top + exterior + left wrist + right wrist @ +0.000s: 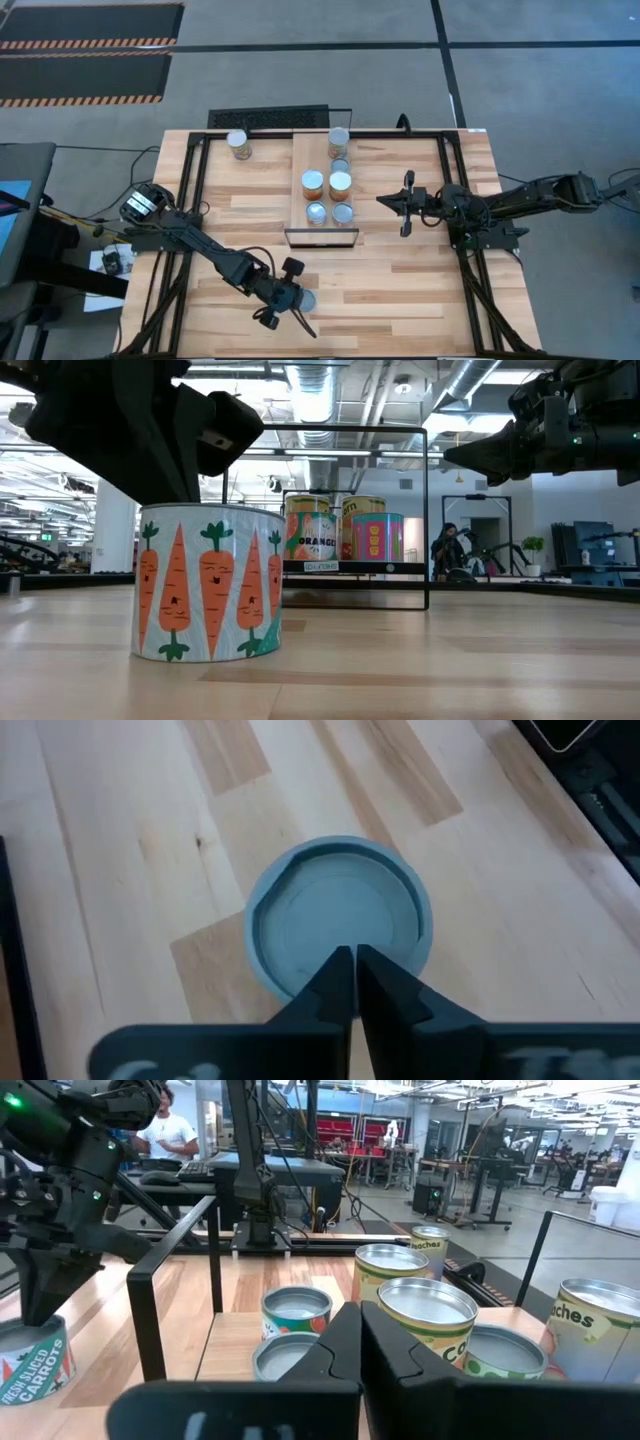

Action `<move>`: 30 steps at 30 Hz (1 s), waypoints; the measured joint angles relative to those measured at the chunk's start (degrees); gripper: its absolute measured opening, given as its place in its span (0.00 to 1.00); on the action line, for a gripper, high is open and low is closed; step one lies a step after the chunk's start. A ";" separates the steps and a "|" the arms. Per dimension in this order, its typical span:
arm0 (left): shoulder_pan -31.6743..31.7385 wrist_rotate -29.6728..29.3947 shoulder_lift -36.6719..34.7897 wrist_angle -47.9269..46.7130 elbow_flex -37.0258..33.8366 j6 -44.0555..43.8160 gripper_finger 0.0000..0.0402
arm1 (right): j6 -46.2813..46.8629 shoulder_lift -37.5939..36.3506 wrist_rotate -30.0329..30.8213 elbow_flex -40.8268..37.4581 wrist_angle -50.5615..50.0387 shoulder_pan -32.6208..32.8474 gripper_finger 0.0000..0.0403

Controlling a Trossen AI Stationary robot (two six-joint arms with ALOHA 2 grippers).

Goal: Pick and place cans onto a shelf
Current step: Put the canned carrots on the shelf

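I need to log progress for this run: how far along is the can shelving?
Six cans already sit on the shelf, among them an orange-labelled can. In hand: the left gripper hovers with fingers shut over the carrot can at the table's near edge, not gripping it. Left: that can and a can by the back edge. The right gripper waits, shut, beside the shelf.

Carrot can (304,299) mostly under left claw (283,297)

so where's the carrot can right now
The carrot-labelled tin can with a grey top stands on the wooden table's near edge, directly under the left gripper, apart from the shelf.
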 joint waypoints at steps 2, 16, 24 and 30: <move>-0.07 -0.26 0.00 -0.08 0.01 0.08 0.01 | -0.07 0.00 0.02 0.00 0.00 0.00 0.03; 3.39 2.13 -0.09 -4.72 4.42 1.41 0.11 | -0.09 0.00 0.04 0.02 -0.02 -0.01 0.03; 3.77 5.03 -0.09 -0.73 4.42 2.83 0.01 | -0.14 0.00 0.04 0.01 -0.02 -0.03 0.03; 3.47 4.44 -0.09 0.00 4.42 2.30 0.00 | -0.27 0.00 0.04 0.02 -0.02 -0.03 0.03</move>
